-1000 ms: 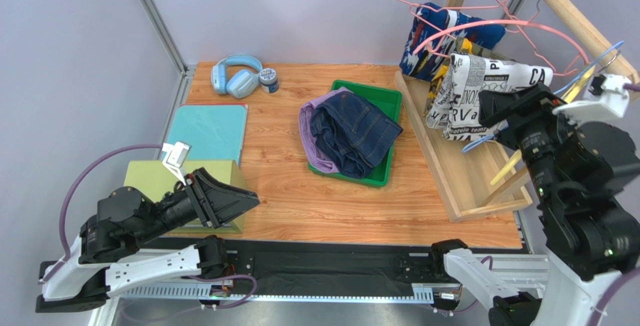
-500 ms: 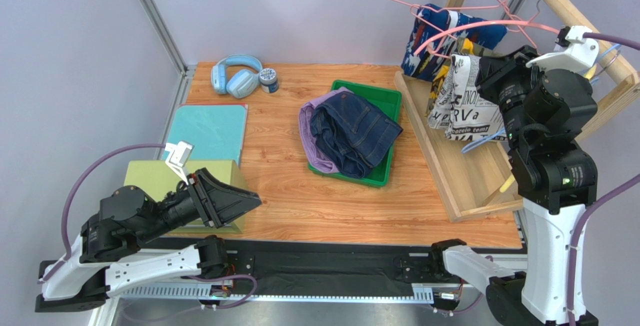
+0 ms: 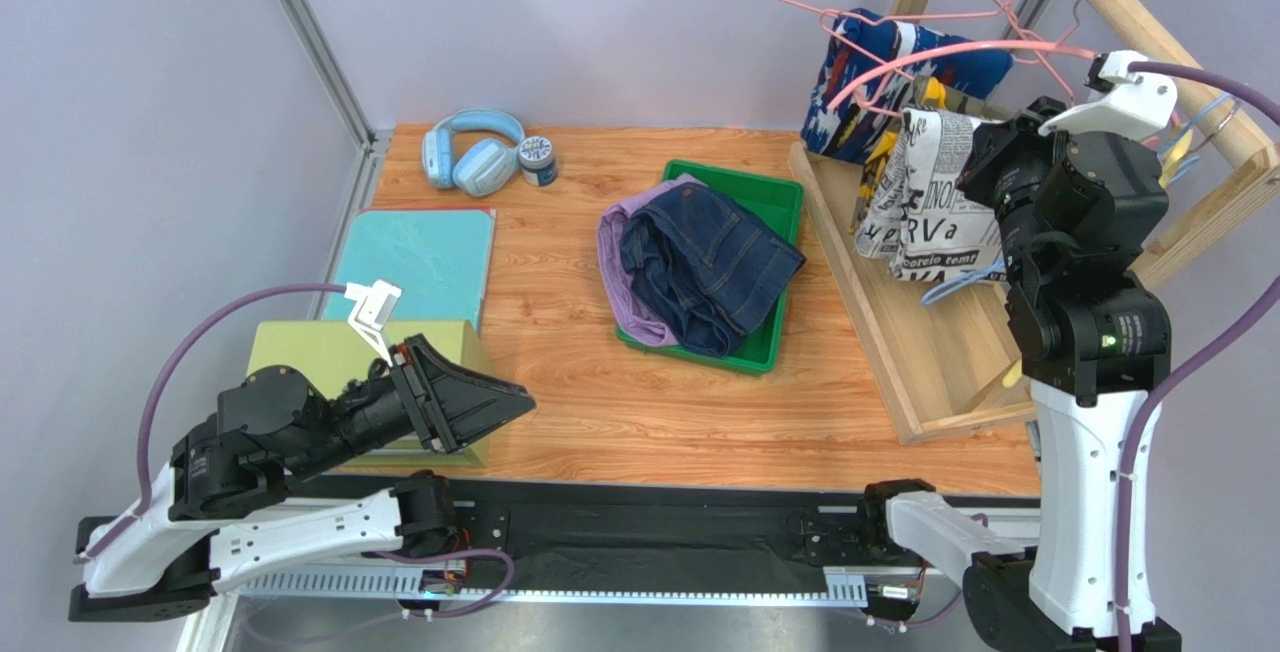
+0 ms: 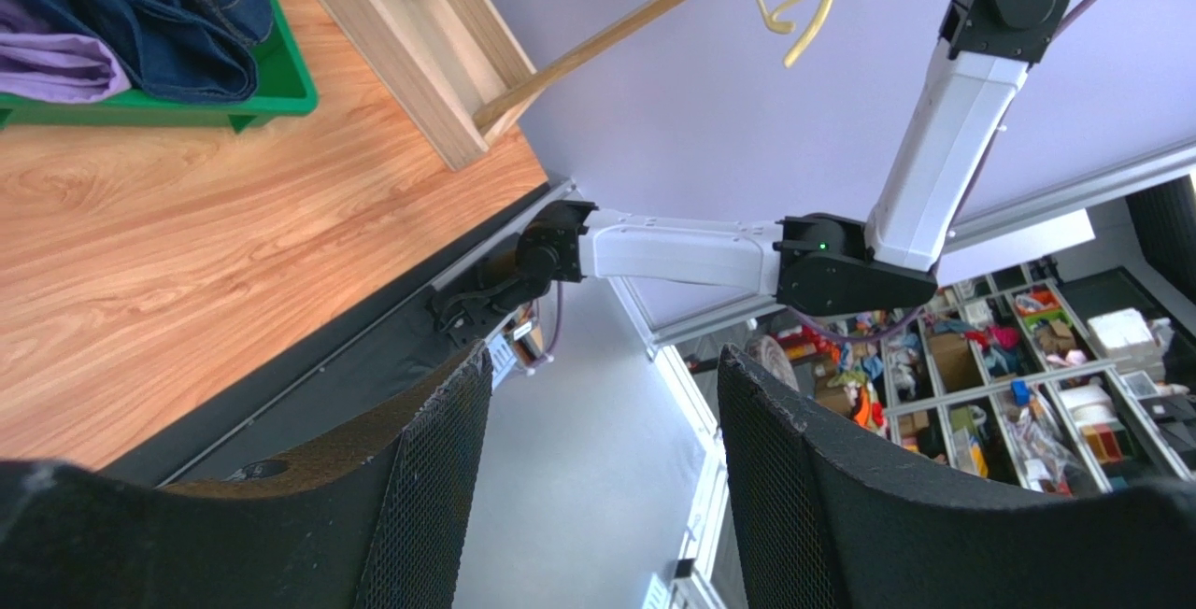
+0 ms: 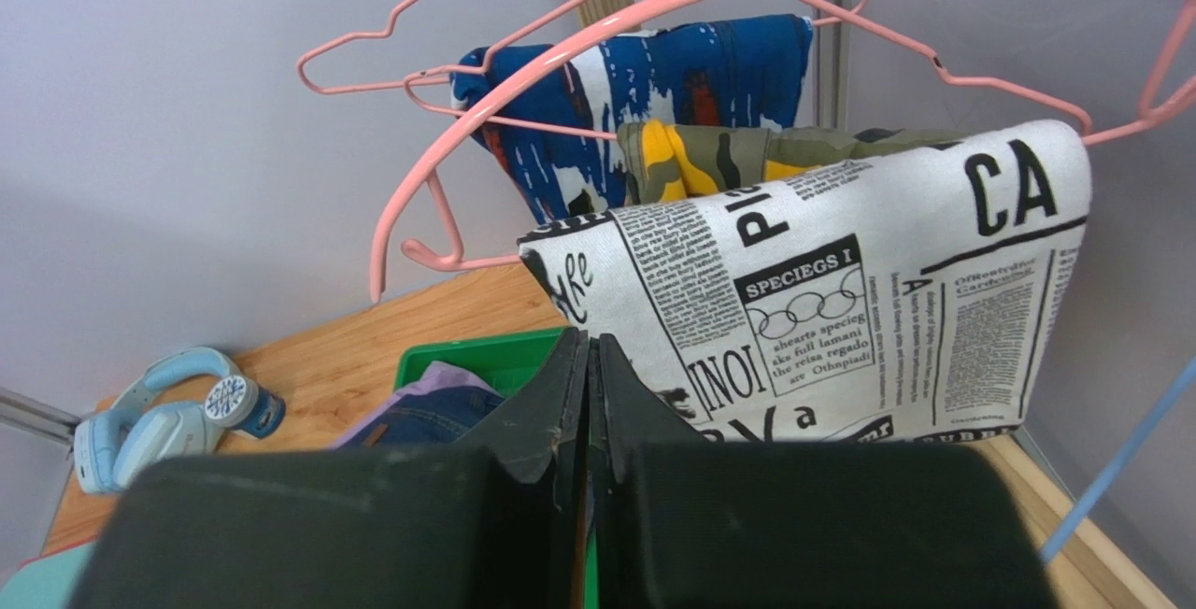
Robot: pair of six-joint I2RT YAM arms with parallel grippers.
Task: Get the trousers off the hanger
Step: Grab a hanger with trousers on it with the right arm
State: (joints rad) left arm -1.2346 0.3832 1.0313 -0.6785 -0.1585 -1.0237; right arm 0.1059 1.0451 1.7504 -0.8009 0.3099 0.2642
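Observation:
Newsprint trousers (image 5: 842,301) hang folded over a pink hanger (image 5: 562,42) on the wooden rack (image 3: 932,360). Behind them hang camouflage trousers (image 5: 730,154) and blue-white-red trousers (image 5: 646,91). My right gripper (image 5: 587,346) is shut, its tips just in front of the newsprint pair's lower left edge, and I see no fabric between the jaws. Purple trousers (image 3: 619,232) and denim trousers (image 3: 709,265) lie in the green tray (image 3: 774,199). My left gripper (image 4: 604,385) is open and empty, low at the table's near left.
Blue headphones (image 3: 473,153) and a small jar (image 3: 538,160) sit at the back left. A teal folder (image 3: 418,262) and an olive box (image 3: 308,352) lie beside my left arm. Blue (image 3: 962,285) and yellow (image 3: 1014,337) hangers hang in the rack.
My right arm has come down and swung left up to the newsprint trousers, and its jaws have closed. The left arm has barely shifted.

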